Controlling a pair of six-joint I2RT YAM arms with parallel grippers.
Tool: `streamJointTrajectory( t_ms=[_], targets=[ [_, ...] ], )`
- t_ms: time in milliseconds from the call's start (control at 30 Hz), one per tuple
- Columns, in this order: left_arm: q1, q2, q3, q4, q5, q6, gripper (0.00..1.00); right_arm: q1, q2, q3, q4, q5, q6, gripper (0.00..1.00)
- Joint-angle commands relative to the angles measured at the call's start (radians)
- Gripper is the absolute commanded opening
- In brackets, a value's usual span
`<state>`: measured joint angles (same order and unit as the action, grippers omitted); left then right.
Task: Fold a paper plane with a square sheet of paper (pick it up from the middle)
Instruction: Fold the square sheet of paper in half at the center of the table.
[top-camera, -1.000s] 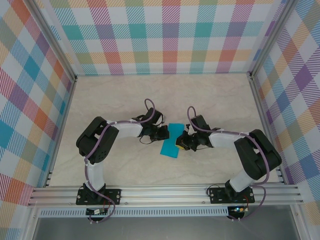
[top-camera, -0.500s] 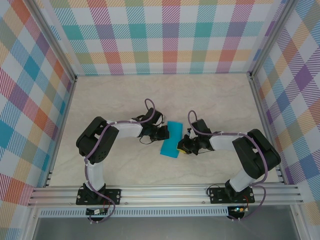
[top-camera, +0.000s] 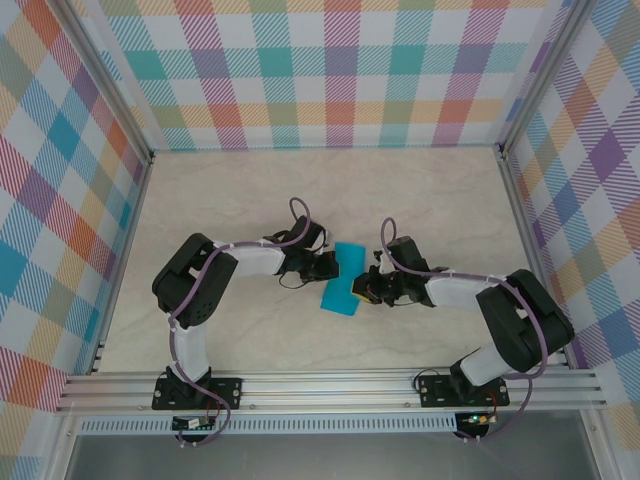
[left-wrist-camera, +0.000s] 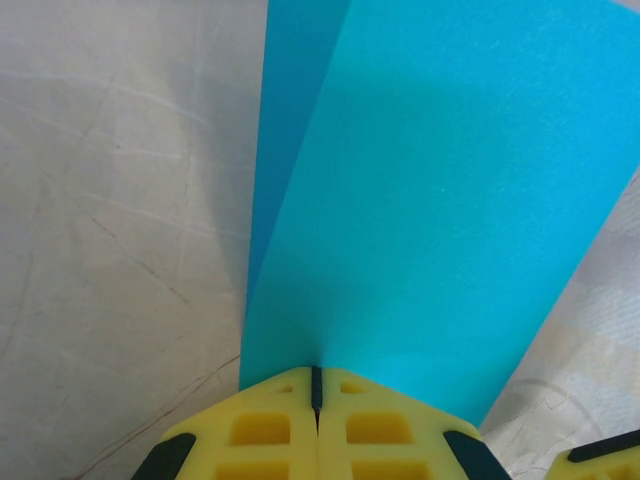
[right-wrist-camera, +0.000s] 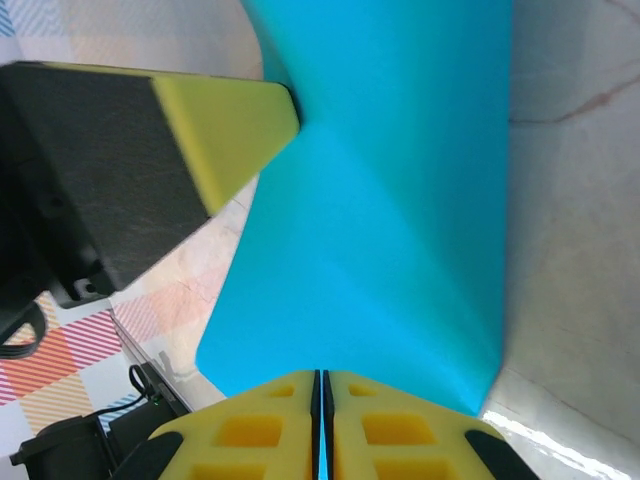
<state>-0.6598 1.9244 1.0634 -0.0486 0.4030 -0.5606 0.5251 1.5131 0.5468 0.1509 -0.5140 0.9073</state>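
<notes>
Evidently the work stands at an early fold. The thin, bright cyan-blue square sheet of paper (top-camera: 343, 281) sits near the middle of the pale, marble-veined desk (top-camera: 230, 200), between the two arms. From above it reads as a narrow slanted strip, not a square, so it looks doubled over along its centre line.

The left claw (top-camera: 327, 266) is closed tight on one long edge of it. In its wrist view the yellow pads (left-wrist-camera: 265, 430) meet with only a hairline seam between them. The sheet (left-wrist-camera: 440, 200) runs away from that pinch, a darker blue layer showing along its left side beside the lighter top panel. The right claw (top-camera: 366, 288) is likewise clamped on the opposite edge, its pads (right-wrist-camera: 260, 430) pressed together with the paper (right-wrist-camera: 390, 200) rising out of them. There a soft diagonal bend crosses the sheet, and the left claw's yellow fingertip (right-wrist-camera: 225, 125) bites the far edge. Whether the strip's underside touches the desk I cannot tell.

No pointed nose or wings show yet, so most of the folding seems to lie ahead. The next move probably calls for laying the doubled sheet flat and pressing the crease sharp, with both pinches moving together so the layers do not slide apart.

The paper is matte, plain and crisp-edged, light enough to bow under small pulls. The pads look like moulded rubbery blocks with square recesses, set on black finger bodies.
</notes>
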Motion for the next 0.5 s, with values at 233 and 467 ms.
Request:
streamJointTrajectory(
  t_ms=[233, 467],
  targets=[
    [-0.012, 0.046, -0.040, -0.085, -0.046, 0.020, 0.00, 0.000, 0.088, -0.068, 0.045, -0.029, -0.031, 0.12],
    [-0.012, 0.046, -0.043, -0.087, -0.047, 0.020, 0.00, 0.004, -0.011, -0.054, 0.035, -0.041, -0.015, 0.13]
  ],
)
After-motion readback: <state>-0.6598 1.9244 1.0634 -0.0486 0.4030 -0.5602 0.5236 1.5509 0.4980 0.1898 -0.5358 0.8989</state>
